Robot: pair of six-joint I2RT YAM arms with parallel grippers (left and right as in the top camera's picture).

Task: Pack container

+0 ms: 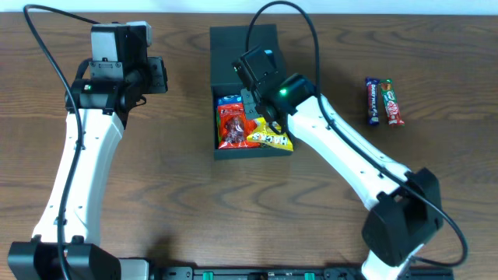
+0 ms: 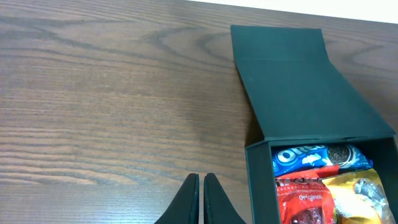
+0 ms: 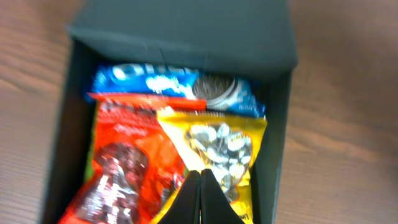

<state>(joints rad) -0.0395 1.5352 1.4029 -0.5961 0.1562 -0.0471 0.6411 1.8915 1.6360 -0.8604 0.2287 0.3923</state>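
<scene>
Container (image 1: 253, 152): sits on the counter (image 1: 171, 194) at centre, nearer the far edge. Lid (image 1: 243, 48) hinged back flat beyond it, so the opening is free from above.

Contents: Oreo packet (image 3: 174, 87) lies across the far end. Red packet (image 3: 130, 162) and yellow packet (image 3: 217, 143) lie side by side in front of it, the red on the container's left. The yellow packet's near corner rides up on the front wall in the overhead view, so it is not fully seated.

Right jaws: directly over the yellow packet, inside the container's outline. Fingers pressed together with nothing visible between them. Judgement: closed tips suit pushing the packet down rather than gripping it; contact cannot be confirmed.

Left jaws: clenched, empty, raised well above bare counter, a clear gap away from the container's left wall. Probably parked clear of the other arm's working space.

Outside: two snack bars, one dark blue (image 1: 373, 101) and one red-green (image 1: 394, 103), touching side by side well to the right of the container. Packing judged partly done; these remain, and the lid is not yet closed.
</scene>
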